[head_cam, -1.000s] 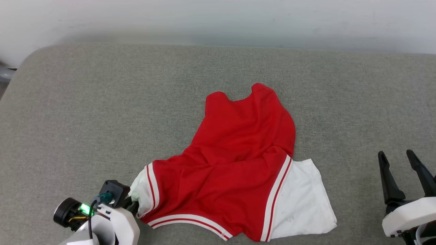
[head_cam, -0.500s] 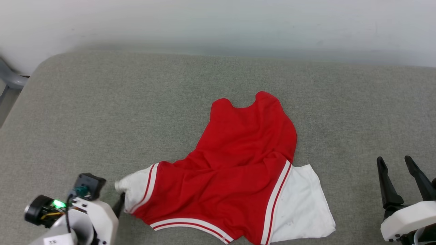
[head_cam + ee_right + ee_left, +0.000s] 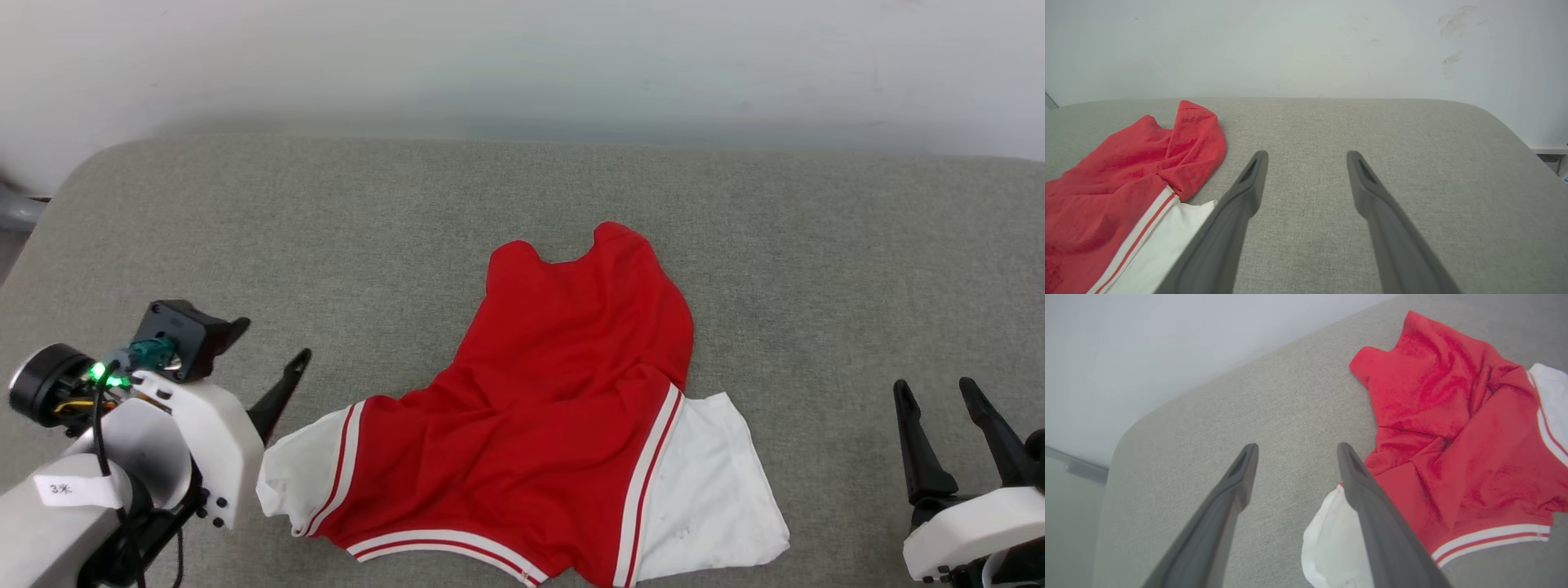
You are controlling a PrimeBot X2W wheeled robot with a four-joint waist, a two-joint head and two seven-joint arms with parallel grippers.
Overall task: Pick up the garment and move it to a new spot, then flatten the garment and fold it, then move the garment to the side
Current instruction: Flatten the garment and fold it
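On the grey bench [image 3: 326,245] before you, the garment [image 3: 563,408] lies rumpled; your left fingers [image 3: 282,387] stand spread just beside its white sleeve, your right fingers [image 3: 916,449] spread too, both empty.

The left gripper [image 3: 1297,446] has two long dark grey fingers [image 3: 1372,522]. Each tapers to a rounded tip, with a narrow slot sunk into its inner face just behind the tip. At the fingers' base sits a glossy white curved shell [image 3: 204,441], with small dark screws [image 3: 214,510] along its lower edge. Behind the shell are a black square module [image 3: 175,327], a teal connector [image 3: 151,354], a green light [image 3: 102,373] and a black cylinder [image 3: 41,380]. A thin black cable [image 3: 100,433] runs from the connector toward the pale forearm [image 3: 33,531], past a white label [image 3: 65,488] bearing a handwritten mark. The right gripper [image 3: 933,384] shows matching black fingers on a white housing [image 3: 971,527].
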